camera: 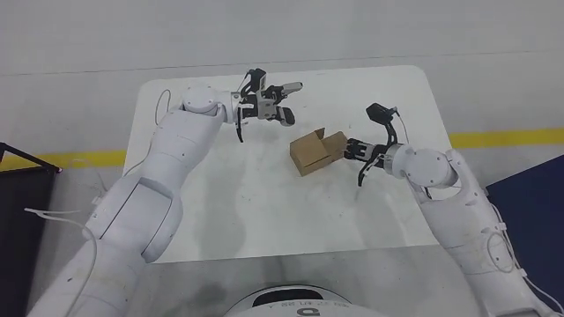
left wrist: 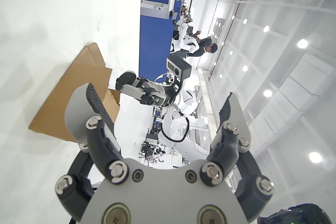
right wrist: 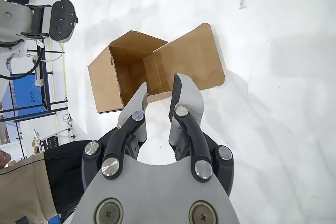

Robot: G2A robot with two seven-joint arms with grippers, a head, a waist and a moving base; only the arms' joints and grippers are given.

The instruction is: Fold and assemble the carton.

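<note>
Carton [camera: 313, 151] lies on its side right of the bench's [camera: 220, 202] middle, flaps still open. Right hand [right wrist: 160, 83] is at its right edge, fingers only slightly apart, nothing clamped. Left hand [left wrist: 160, 93] hangs far-left of it, spread wide, empty.

The carton [camera: 315, 150] lies on the table [camera: 238, 202], right of its middle, with its open end facing right. The right gripper [camera: 350, 150] sits just at that end. The left gripper [camera: 291, 103] hangs behind and left of the carton, apart from it.

Carton [camera: 310, 152] stands between left pincer [camera: 289, 104], right pincer [camera: 352, 151].
</note>
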